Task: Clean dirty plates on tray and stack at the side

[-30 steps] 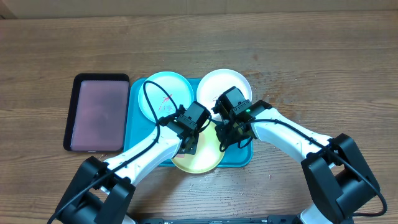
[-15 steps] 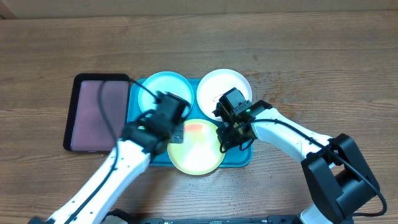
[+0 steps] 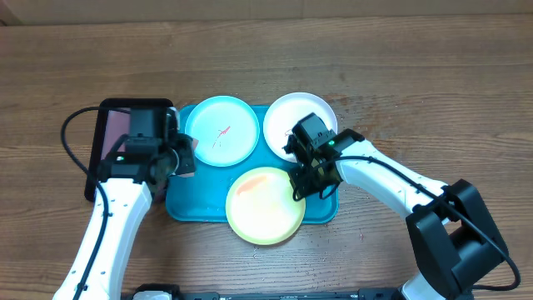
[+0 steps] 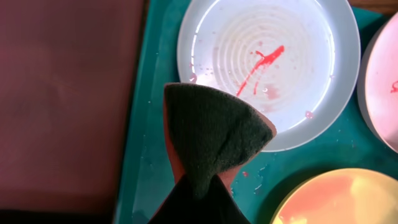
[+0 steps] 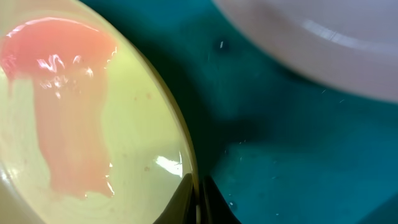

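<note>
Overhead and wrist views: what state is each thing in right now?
light blue plate: dirty, red streak
white plate: small red speck
yellow-green plate: pink smear
turquoise tray: wet, holding all three plates
left hand: shut on sponge, over tray's edge
right hand: shut on yellow-green plate's rim

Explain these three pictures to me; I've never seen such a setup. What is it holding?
Two robot arms work at a wooden table. One picture looks down from above; the other two come from a camera on each wrist. A turquoise tray carries a light blue plate, a white plate and a yellow-green plate, some smeared red. A black-rimmed pinkish tray lies beside it. The left pincer holds a dark green scouring pad; the right pincer pinches the yellow-green plate's rim.
</note>
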Robot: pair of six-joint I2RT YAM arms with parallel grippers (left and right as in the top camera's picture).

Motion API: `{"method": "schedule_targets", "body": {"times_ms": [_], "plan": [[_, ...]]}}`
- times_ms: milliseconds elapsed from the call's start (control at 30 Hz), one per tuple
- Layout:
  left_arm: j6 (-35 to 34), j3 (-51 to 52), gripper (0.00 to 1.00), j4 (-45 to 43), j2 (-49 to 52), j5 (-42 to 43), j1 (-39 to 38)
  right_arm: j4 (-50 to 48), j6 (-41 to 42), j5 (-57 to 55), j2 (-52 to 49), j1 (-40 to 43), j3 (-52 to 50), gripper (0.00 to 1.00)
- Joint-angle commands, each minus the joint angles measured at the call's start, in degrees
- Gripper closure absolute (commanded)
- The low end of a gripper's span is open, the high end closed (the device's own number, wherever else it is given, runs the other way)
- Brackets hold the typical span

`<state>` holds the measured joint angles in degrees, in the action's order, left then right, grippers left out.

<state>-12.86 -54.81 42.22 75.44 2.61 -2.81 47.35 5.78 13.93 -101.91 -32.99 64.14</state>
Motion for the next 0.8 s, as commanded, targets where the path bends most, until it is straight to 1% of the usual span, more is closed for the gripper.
{"method": "schedule_targets", "body": {"times_ms": [0, 267, 400, 500, 700, 767], "plan": [[2.64, -1.38, 0.9, -0.07, 0.33, 2.75, 2.05, 1.31, -0.24, -4.92, 0.85, 0.15, 5.51, 0.96], [2.67, -1.38, 0.93, -0.92, 0.33, 1.33, 4.98, 4.22, -0.17, -10.32, 2.97, 0.13, 13.27, 0.96], [4.52, -1.38, 0.96, -2.34, 0.35, 1.92, 7.5, 3.98, 0.22, -19.32, 4.7, -0.07, 15.34, 0.96], [6.73, -1.38, 0.96, -3.56, 0.87, 1.88, 9.05, 1.31, 0.22, -26.99, 5.35, -1.11, 16.0, 0.96], [7.15, -1.38, 0.96, -5.22, 3.72, 1.84, 9.66, -4.24, 0.17, -37.07, 5.38, -4.72, 16.35, 0.96], [7.13, -1.38, 0.96, -5.55, 4.83, 0.72, 9.66, -4.48, 0.2, -40.0, 5.38, -6.08, 16.35, 0.96]]}}
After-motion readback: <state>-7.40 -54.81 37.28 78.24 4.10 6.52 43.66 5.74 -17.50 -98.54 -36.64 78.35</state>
